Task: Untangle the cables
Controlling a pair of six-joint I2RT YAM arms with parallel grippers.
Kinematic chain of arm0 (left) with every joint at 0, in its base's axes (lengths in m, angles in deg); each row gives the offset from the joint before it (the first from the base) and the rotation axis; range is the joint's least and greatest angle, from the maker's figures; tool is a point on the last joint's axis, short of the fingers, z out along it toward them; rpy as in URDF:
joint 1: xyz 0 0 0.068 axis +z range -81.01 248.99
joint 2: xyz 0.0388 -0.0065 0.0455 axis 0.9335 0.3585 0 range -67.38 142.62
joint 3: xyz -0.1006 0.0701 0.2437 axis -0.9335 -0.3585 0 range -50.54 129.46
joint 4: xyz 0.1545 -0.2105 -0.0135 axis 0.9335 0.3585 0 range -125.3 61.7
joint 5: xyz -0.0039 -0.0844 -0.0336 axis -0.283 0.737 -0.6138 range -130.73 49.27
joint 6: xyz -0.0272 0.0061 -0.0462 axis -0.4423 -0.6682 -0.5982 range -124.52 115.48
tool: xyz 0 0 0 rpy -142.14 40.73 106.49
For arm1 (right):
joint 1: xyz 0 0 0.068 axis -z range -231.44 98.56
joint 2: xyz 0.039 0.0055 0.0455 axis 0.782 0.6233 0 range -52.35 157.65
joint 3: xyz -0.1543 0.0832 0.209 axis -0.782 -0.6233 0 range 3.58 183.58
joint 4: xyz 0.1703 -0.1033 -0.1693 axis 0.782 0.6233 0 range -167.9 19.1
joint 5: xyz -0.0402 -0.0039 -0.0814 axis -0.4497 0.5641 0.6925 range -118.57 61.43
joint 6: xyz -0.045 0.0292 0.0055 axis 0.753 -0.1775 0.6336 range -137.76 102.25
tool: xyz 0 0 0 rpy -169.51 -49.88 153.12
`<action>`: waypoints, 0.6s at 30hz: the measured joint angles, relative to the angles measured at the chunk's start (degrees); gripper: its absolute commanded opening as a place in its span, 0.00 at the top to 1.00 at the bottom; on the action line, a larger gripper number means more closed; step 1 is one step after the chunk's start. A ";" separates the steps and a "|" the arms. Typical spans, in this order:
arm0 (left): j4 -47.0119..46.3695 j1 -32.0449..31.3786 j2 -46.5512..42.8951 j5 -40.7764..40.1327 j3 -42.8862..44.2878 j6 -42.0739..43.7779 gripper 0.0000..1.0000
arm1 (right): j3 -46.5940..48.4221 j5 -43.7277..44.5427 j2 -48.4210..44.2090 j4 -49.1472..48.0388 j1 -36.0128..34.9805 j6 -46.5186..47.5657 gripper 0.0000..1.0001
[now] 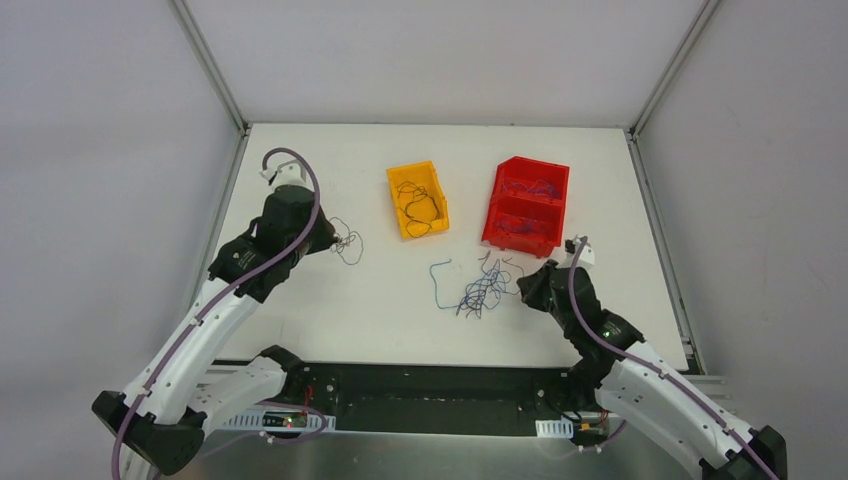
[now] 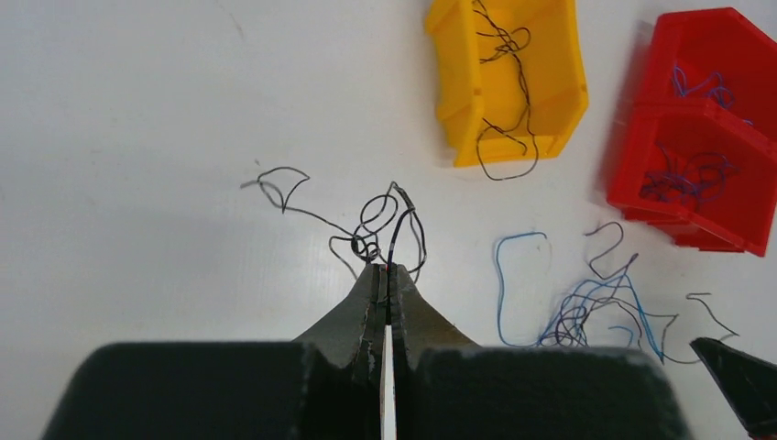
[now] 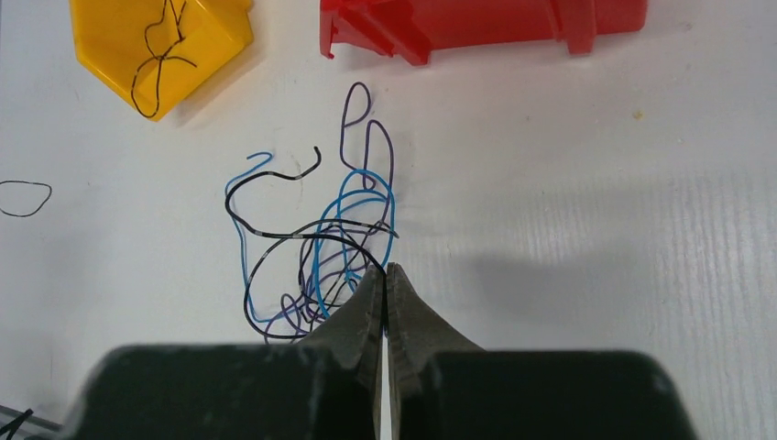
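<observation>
my left gripper sits over the left part of the white table, jaws pressed together. a curly black cable runs down into the seam between my fingertips, so i am pinching it; the rest of it hangs in loops in the air just past my tips, far and to the right of them.

my right gripper is low over the near right of the table, jaws closed as well. its tips are right against the right edge of the tangle, a knot of thin blue, black and purplish cables lying near the middle of the table. i cannot tell whether a strand is caught between these tips or only lies beside them.

beyond the tangle stand two bins, well apart from my left gripper. the yellow bin on the left has black wires in it, one loop hanging over its near edge. the red bin to its right has two compartments, each holding thin blue wires.
</observation>
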 measured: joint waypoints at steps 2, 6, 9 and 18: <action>-0.94 0.00 1.27 2.34 0.81 0.39 1.00 | 0.00 -1.46 0.96 -0.04 0.00 0.20 1.00; -3.04 0.00 4.85 6.43 3.74 0.94 1.00 | 0.00 -4.31 3.56 -0.85 0.00 0.72 1.00; -4.39 0.00 8.20 8.63 6.78 1.64 1.00 | 0.07 -5.97 5.44 -1.55 0.00 1.29 1.00; -7.74 0.00 20.48 11.89 18.16 3.37 1.00 | 0.17 -7.48 7.96 -3.19 0.00 3.41 1.00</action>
